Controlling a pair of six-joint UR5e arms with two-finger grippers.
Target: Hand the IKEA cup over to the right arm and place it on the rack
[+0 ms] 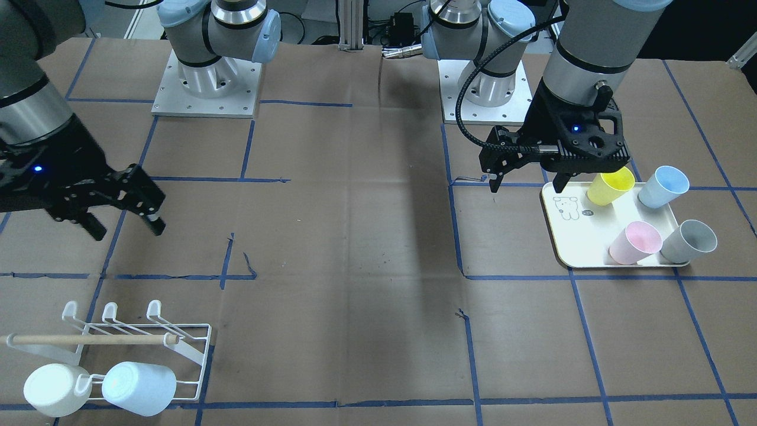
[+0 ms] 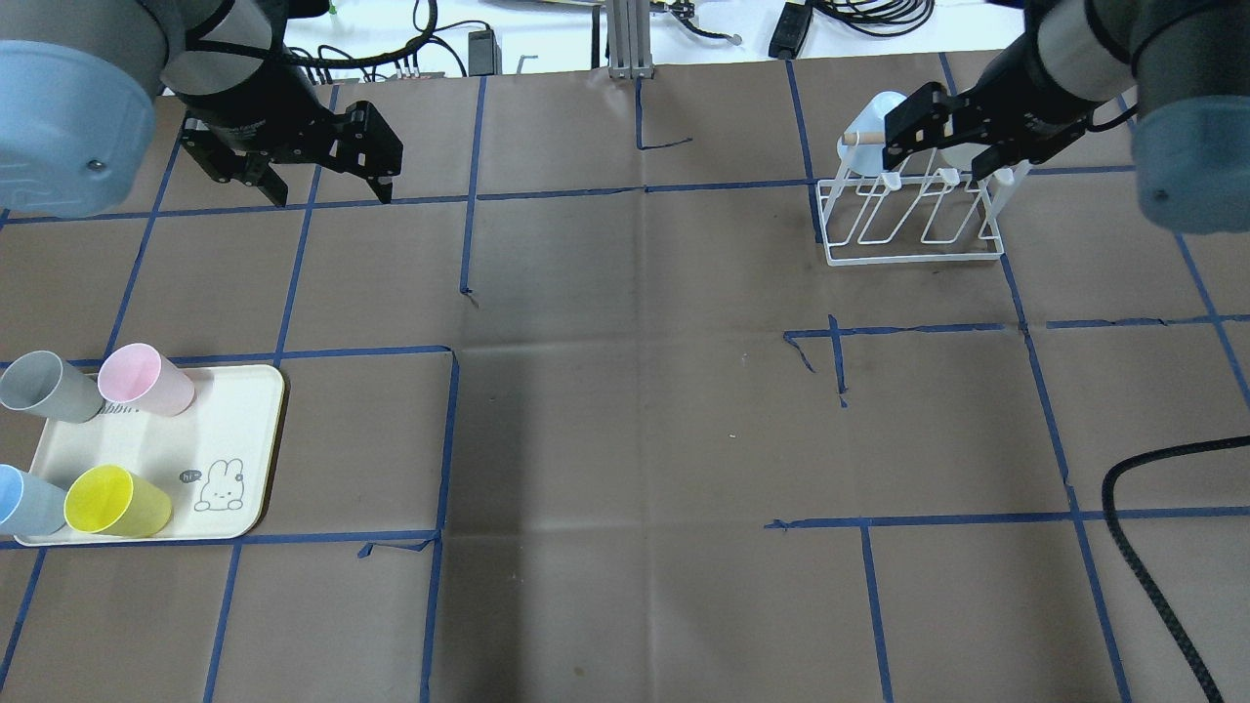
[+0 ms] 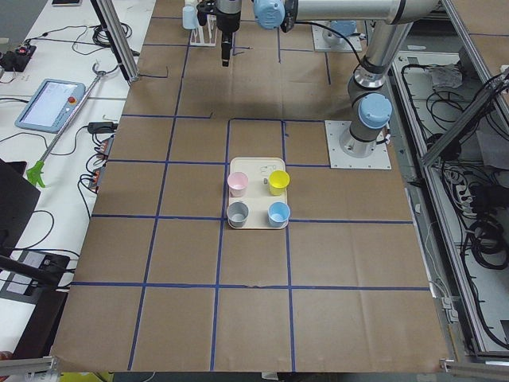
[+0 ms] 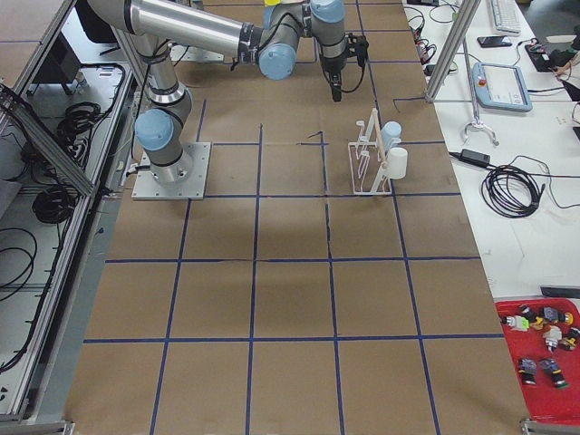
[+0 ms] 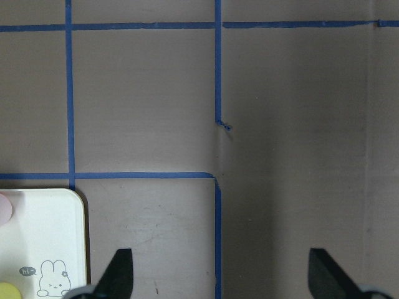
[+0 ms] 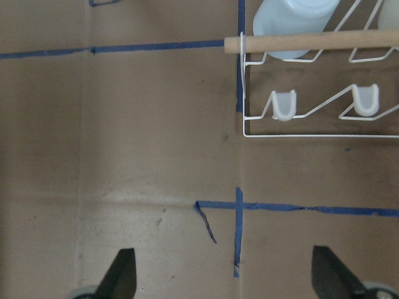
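Several IKEA cups stand on a cream tray (image 1: 582,236): yellow (image 1: 609,185), blue (image 1: 663,186), pink (image 1: 636,242) and grey (image 1: 689,241). My left gripper (image 1: 526,186) is open and empty, raised above the table by the tray's inner edge near the yellow cup. Its wrist view shows spread fingertips (image 5: 121,274) over bare paper and a corner of the tray (image 5: 37,237). The white wire rack (image 1: 195,349) with its wooden dowel (image 1: 89,339) holds a white cup (image 1: 56,389) and a light blue cup (image 1: 139,387). My right gripper (image 1: 127,231) is open and empty, raised beside the rack (image 6: 312,118).
The table is covered in brown paper with a blue tape grid. Both arm bases (image 1: 207,83) stand at the robot's side. A black cable (image 2: 1162,547) lies at the right edge of the overhead view.
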